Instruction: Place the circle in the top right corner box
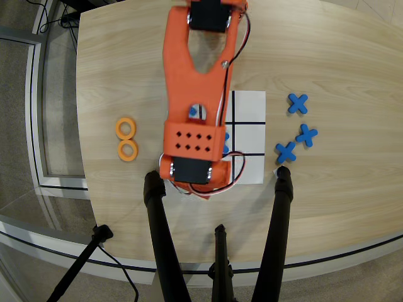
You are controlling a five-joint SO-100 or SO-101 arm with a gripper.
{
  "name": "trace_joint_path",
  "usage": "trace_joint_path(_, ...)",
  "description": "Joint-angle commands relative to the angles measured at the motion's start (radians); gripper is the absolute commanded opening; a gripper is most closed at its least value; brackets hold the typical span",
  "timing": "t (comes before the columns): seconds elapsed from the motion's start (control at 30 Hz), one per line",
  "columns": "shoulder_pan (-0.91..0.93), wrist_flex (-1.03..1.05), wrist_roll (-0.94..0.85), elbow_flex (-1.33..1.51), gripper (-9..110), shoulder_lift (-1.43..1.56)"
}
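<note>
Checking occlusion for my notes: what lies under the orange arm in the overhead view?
The arm covers the left and middle columns of the paper grid. Only a bit of one blue X shows through its opening. The gripper and any ring on the grid are hidden.

The orange arm (195, 94) stretches over the paper grid (249, 138), two orange rings (126, 139) lying left of it.
</note>
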Motion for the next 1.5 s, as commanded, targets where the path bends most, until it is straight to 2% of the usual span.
trace_joint_path(0.0,0.003,-0.009,-0.005,-0.077,0,-0.043)
trace_joint_path(0.73,-0.005,-0.014,0.011,-0.238,0,-0.265)
trace_joint_path(1.47,0.0,0.029,0.008,-0.322,0,-0.319)
